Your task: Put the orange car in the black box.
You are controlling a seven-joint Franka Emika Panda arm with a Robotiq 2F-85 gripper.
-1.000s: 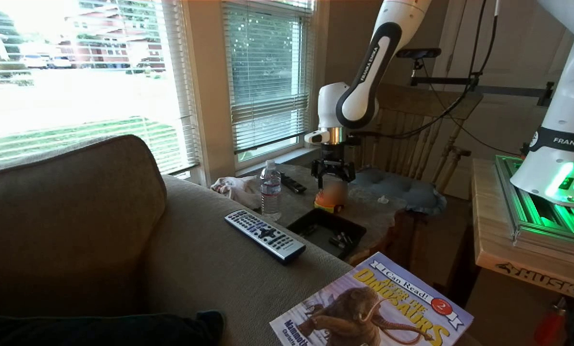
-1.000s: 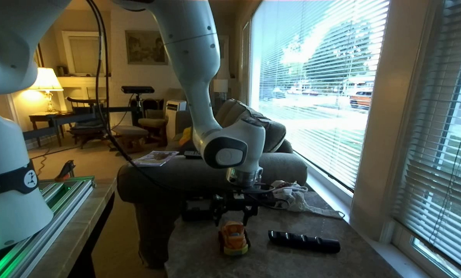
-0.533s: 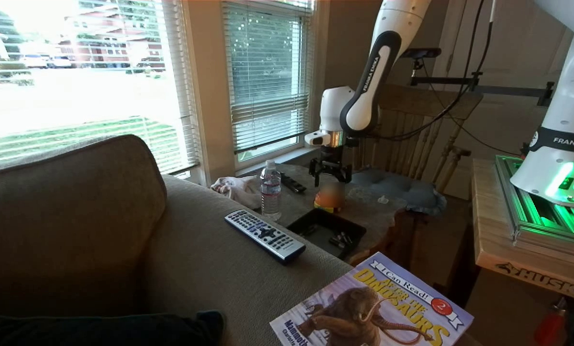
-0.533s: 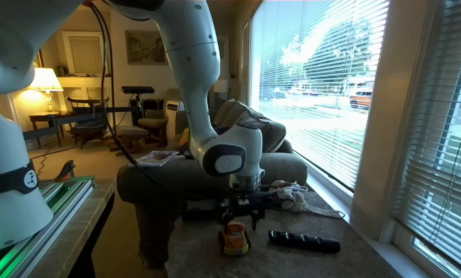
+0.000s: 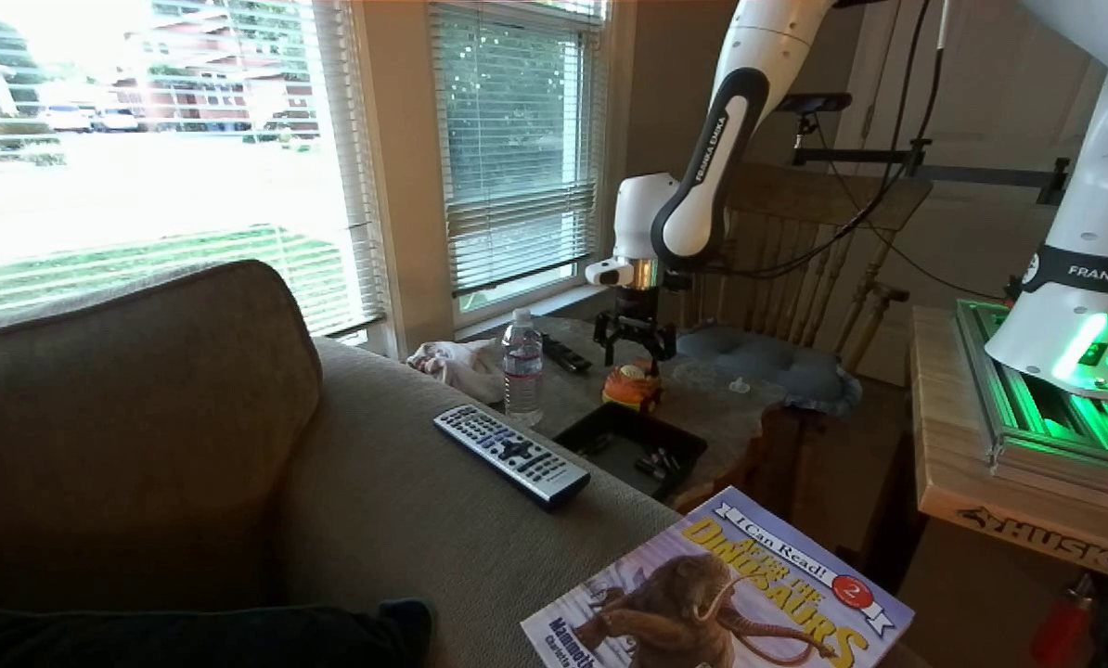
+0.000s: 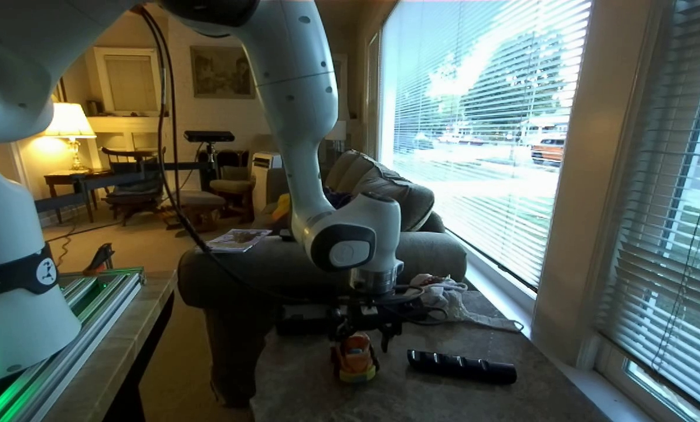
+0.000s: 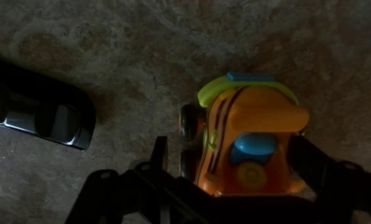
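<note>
The orange car [image 5: 630, 391] stands on its wheels on the stone-topped table, also seen in an exterior view [image 6: 354, 360] and the wrist view [image 7: 260, 109]. My gripper [image 5: 632, 364] is open and points down over the car. In the wrist view the gripper [image 7: 229, 140] has one finger against or just over the car's right side; I cannot tell if it touches. The left finger is clear of the wheels. The black box [image 5: 665, 425] stands beside the car, near the sofa arm, with several small dark items inside. It is dim behind the gripper in an exterior view [image 6: 303, 319].
A water bottle [image 5: 521, 376] and a white cloth [image 5: 466, 368] stand near the window. A long black object [image 6: 461, 367] lies beside the car, also in the wrist view [image 7: 48, 115]. A silver remote [image 5: 514, 455] and a book [image 5: 721, 575] lie on the sofa arm.
My gripper has moved a little toward the window side and lower over the car. The car has shifted very slightly toward the sofa. The fingers remain open.
</note>
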